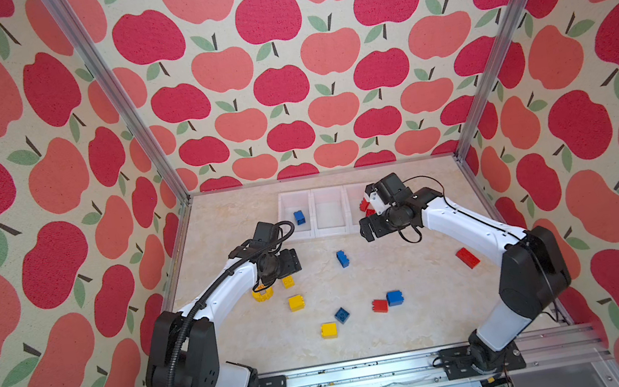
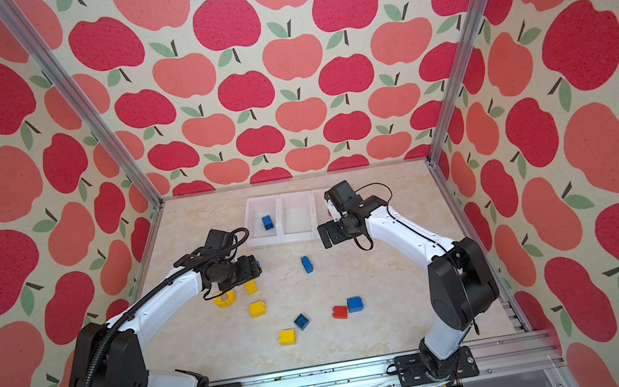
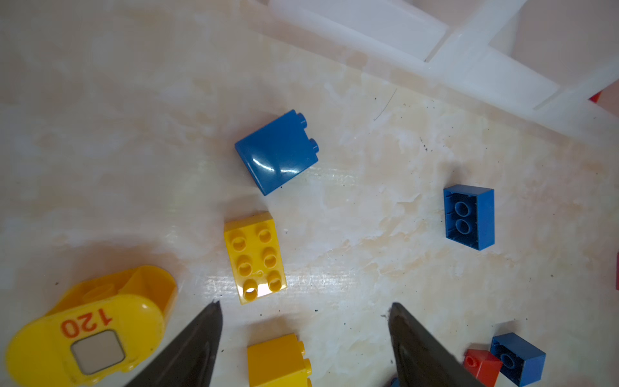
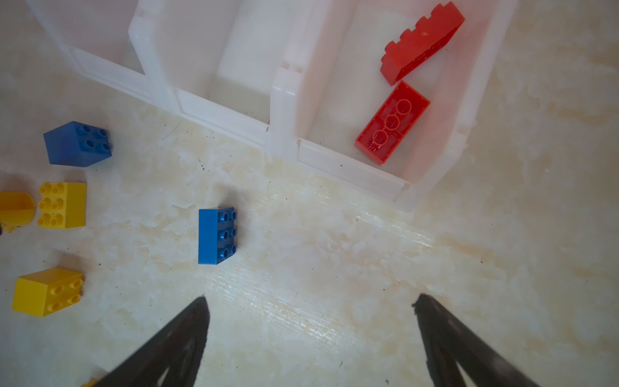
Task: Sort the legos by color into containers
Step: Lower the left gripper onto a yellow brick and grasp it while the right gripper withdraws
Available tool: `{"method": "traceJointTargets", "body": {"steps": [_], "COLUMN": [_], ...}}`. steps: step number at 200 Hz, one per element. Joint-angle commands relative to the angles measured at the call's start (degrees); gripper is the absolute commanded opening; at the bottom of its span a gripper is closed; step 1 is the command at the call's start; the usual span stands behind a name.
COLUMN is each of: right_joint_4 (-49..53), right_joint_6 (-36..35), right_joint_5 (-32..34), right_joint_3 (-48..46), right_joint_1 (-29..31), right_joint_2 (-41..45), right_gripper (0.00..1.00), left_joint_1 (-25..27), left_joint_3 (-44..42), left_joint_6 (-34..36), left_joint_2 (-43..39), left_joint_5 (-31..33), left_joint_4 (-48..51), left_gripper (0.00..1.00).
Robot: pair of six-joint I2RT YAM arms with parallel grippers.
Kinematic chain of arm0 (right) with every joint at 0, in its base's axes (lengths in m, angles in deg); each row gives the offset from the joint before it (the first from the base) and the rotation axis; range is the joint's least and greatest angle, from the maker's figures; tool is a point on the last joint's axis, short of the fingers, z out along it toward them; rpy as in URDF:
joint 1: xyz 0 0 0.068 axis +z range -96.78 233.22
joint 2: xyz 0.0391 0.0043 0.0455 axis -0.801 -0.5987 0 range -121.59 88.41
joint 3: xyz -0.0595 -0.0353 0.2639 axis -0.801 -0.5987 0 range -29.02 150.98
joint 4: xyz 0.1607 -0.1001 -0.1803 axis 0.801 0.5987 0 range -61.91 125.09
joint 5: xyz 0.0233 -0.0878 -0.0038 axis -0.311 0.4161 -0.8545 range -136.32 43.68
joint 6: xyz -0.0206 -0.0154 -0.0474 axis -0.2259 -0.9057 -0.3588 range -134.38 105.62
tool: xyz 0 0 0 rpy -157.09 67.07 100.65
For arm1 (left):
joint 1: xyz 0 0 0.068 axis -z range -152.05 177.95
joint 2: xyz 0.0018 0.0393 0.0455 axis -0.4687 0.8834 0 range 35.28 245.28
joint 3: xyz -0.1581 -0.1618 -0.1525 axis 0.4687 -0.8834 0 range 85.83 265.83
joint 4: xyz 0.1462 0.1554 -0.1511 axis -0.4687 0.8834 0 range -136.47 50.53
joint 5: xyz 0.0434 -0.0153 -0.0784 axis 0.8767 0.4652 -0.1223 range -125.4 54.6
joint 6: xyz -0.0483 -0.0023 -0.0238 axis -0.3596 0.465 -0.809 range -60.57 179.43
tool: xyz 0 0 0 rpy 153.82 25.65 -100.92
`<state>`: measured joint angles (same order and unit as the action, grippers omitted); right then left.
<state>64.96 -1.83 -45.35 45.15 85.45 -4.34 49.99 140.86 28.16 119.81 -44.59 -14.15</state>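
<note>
Glossy hard plastic, the legos [image 1: 295, 303] should prove light, rigid and slippery; flat opposite side walls look the safest hold, not the studs; most lie loose mid-desk [image 1: 426, 331]; the containers [image 4: 284, 83] by the far edge hold one blue brick [image 1: 299, 217] and two red bricks [image 4: 392, 122]; the left tool [image 3: 305, 304] hangs with jaws apart, empty, close by a yellow brick [image 3: 278, 360]; the right tool [image 4: 310, 298] gapes wide, empty, before the red bin.

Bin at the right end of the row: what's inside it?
Two red bricks, one upside down, one tilted. In both top views the right arm covers most of the bin.
</note>
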Motion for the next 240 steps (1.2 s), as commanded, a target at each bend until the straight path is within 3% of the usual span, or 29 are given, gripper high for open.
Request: {"method": "traceJointTargets", "body": {"steps": [1, 103, 240], "right_joint_4": [-1.1, -2.3, -3.2], "right_joint_6": [1.5, 2.2, 3.0], "right_joint_5": [0.0, -1.0, -1.8], "right_joint_3": [-2.6, -6.8, -8.6], "right_joint_1": [-0.7, -3.2, -4.4], "right_joint_2": [3.2, 6.8, 7.2], "right_gripper": [0.99, 0.99, 0.99], "left_joint_1": [0.8, 1.7, 1.8], "left_joint_3": [2.6, 5.6, 6.2], "left_joint_6": [-0.4, 0.2, 0.3], "left_joint_2": [2.3, 10.2, 14.6], "left_joint_5": [2.3, 6.9, 6.2], "left_joint_4": [3.5, 6.1, 4.8], "left_gripper": [0.78, 0.64, 0.41]}}
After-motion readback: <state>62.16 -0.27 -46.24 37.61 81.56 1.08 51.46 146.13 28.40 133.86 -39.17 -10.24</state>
